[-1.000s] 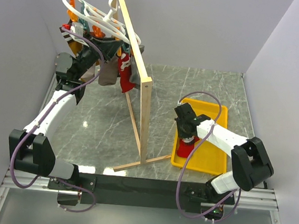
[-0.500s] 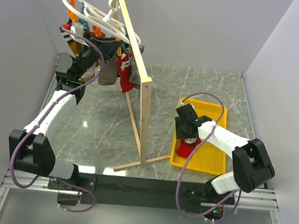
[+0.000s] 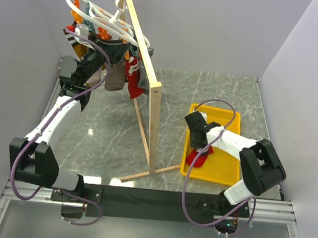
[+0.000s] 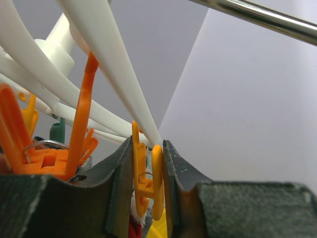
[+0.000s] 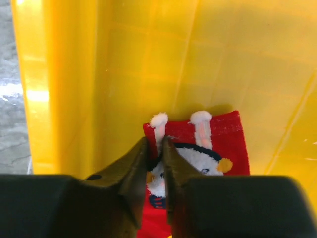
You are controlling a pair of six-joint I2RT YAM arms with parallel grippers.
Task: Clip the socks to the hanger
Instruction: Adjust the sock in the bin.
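Work looks half done: one red sock (image 3: pixel 132 78) hangs from the hanger (image 4: pixel 104 49) over the table's far left corner, left gripper (image 4: pixel 147 148) squeezing an orange clip (image 4: pixel 157 178), while right gripper (image 5: pixel 156 148) narrowly pinches the other sock (image 5: pixel 225 144) in the yellow tray (image 3: pixel 226 162) near the right edge.

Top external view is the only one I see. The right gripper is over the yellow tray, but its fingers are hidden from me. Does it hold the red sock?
Observer: Yes. In the right wrist view the right gripper is shut on the top edge of the red sock, at a white tuft, inside the yellow tray.
Operator: And on the other side?
Observer: The left wrist view shows the left gripper squeezing one orange clip that hangs from a white arm of the hanger.
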